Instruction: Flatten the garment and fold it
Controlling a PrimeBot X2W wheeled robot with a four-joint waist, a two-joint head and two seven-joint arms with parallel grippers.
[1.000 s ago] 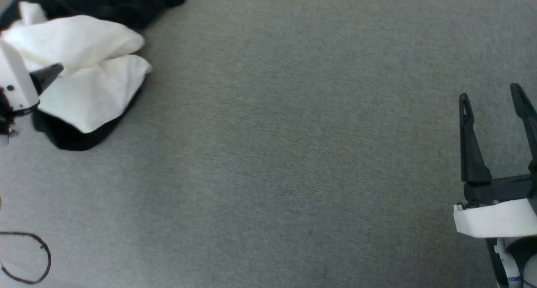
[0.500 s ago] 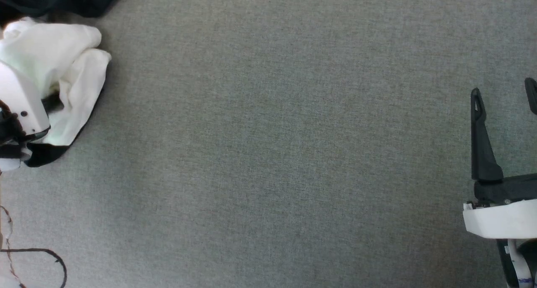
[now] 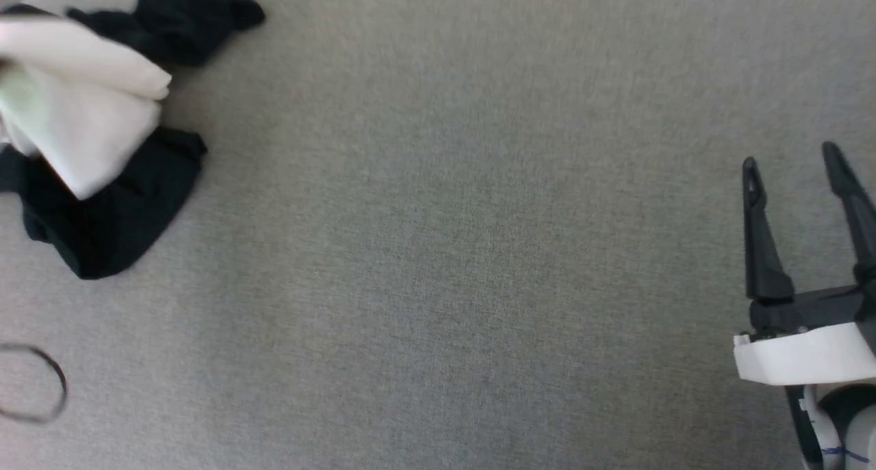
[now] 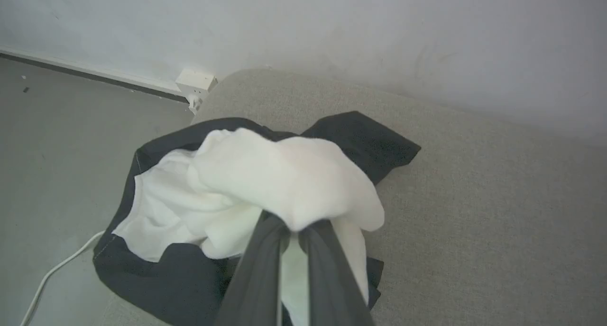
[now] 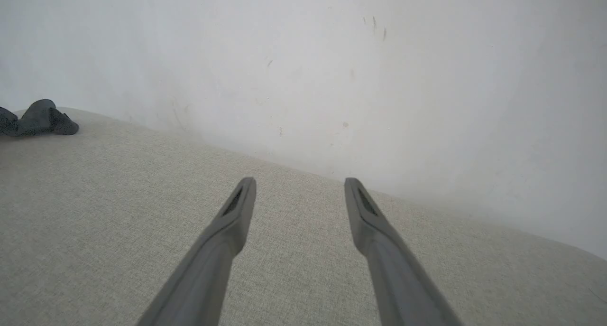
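Garment (image 3: 82, 128) bunched at the far left of the surface (image 3: 438, 251), nearest the left arm.
The left end effector (image 4: 296, 228) was clamped together on a white fold right at its tips. The right end effector (image 3: 790, 157), fingers apart and empty, stood well apart, with the heap lying to its left.
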